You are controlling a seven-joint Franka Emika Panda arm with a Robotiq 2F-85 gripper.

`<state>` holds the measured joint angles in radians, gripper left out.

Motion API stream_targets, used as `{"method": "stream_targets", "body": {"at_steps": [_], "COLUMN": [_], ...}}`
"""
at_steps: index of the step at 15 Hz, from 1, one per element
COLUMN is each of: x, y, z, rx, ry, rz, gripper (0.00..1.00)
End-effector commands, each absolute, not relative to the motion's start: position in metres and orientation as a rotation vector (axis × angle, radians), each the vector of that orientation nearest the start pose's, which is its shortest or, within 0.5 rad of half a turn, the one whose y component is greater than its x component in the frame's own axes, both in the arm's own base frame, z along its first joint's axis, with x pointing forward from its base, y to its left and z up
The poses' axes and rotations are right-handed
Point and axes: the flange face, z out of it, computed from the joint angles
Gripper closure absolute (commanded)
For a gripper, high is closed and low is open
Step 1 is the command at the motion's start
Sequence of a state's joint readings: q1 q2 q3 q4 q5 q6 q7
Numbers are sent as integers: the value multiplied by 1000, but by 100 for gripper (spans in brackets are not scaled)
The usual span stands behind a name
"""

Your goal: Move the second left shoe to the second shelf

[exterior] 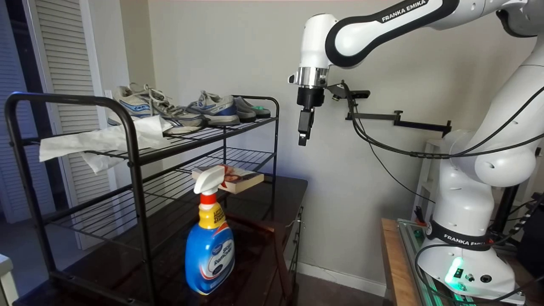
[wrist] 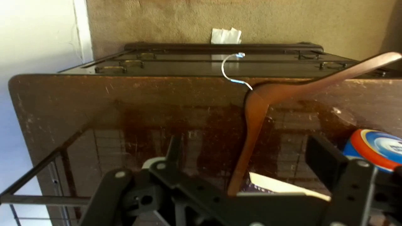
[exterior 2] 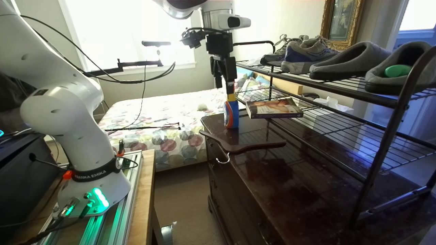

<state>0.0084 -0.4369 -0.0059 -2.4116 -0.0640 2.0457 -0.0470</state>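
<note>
Wrist view: your gripper is released and spread wide, with the wooden coat hanger below it on the dresser. In both exterior views the second left shoe, a laced sneaker, sits beyond your gripper on the top tier of the metal rack, above the wire-grid second shelf.

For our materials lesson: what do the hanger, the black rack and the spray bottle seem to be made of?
Hanger: probably varnished wood, brown with a sheen; hook likely metal, thin and shiny.
Black rack: likely coated metal, slim tubing with faint highlights.
Spray bottle: apparently plastic, smoothly curved with slight gloss.
</note>
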Motion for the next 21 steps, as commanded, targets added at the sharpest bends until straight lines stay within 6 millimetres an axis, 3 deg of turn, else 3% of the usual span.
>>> {"method": "stream_targets", "body": {"at_steps": [1, 9, 14, 21], "x": [436, 468, 512, 577], "y": [13, 53, 69, 50], "z": [508, 554, 583, 582], "rx": [-3136, -3040, -3009, -3110], "ry": [-179, -259, -271, -140], "rz": [-334, -700, -957, -1051], "gripper": [0, 0, 0, 0]}}
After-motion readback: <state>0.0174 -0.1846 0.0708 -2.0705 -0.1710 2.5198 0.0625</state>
